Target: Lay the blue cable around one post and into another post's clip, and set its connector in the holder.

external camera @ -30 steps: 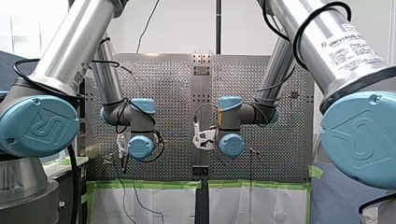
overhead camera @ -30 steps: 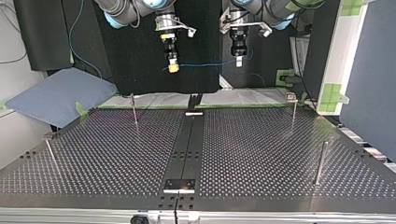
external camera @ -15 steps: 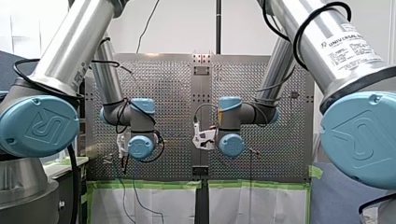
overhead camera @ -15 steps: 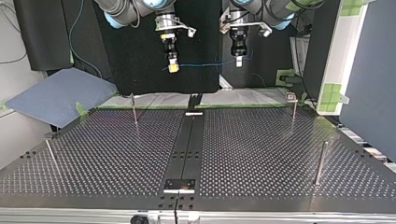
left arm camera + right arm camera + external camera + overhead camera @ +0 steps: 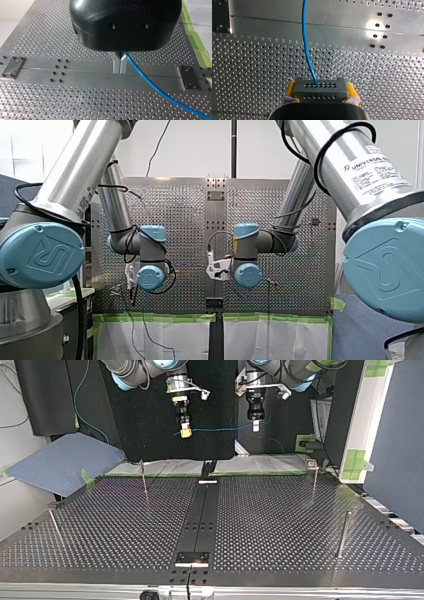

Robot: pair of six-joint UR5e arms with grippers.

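The wide perforated metal table (image 5: pixel 280 525) fills most of the top view, with a dark flat strip (image 5: pixel 201 515) running down its middle. My left arm (image 5: pixel 75 175) and my right arm (image 5: pixel 350 165) come in from the front view's two sides, their wrists close together over the table's middle. Slim upright metal posts (image 5: pixel 343 534) stand on the table towards its sides, well apart from both grippers and touched by nothing. My right gripper (image 5: pixel 185 430) hangs high above the table at the top view's left. Its yellow pads (image 5: pixel 351 90) are clenched on the two sides of the dark grey connector block (image 5: pixel 319 87), whose face shows two rows of small holes. My left gripper (image 5: pixel 255 425) hangs beside it at the same height. Its narrow metal fingers (image 5: pixel 119 63) are pressed together and pinch the thin blue cable (image 5: pixel 220 429). The cable leaves the connector's face, runs through the air between the two grippers with a slight sag, and passes on beyond my left fingers over the table.
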